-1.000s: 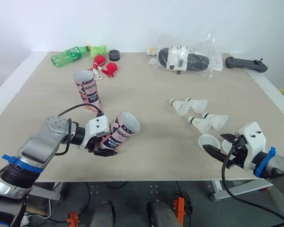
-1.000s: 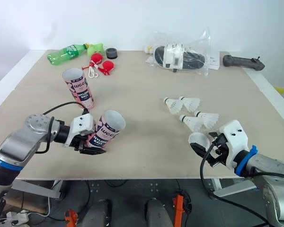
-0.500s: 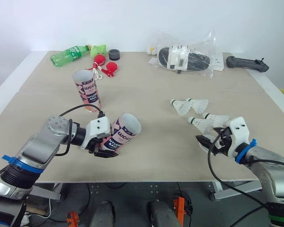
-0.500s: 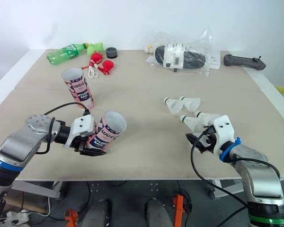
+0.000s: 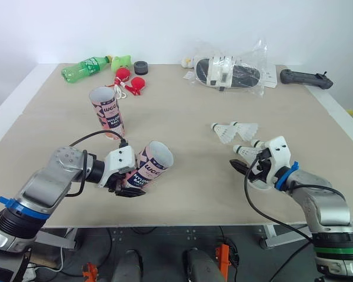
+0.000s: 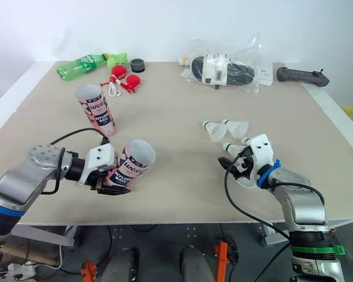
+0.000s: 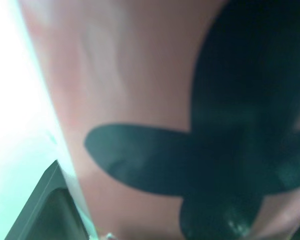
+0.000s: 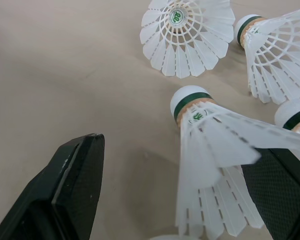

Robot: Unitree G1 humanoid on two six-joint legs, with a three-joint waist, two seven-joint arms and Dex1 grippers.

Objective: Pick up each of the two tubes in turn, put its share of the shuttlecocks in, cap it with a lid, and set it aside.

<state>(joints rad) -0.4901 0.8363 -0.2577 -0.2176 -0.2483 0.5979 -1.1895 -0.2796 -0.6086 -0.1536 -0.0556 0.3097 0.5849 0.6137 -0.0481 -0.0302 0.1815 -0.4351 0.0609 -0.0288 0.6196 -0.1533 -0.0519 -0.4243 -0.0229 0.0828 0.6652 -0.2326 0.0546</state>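
Tube (image 5: 150,166), pink, one: pinched in your left claw (image 5: 129,187) over the bench's (image 5: 182,111) near left part. It was tilted, with its open mouth up and to the right. Whether its base rested on the bench could not be told.

Second tube (image 5: 109,113): upright, behind the first and apart from it.

Shuttlecocks, four: they lay right of centre in two pairs. The nearest (image 8: 210,135) was between the spread fingers of your right claw (image 8: 179,150); contact could not be told.

Far edge: green bottle (image 5: 85,67), black roll (image 5: 142,67), clear bag (image 5: 235,69), black handle (image 5: 306,79).
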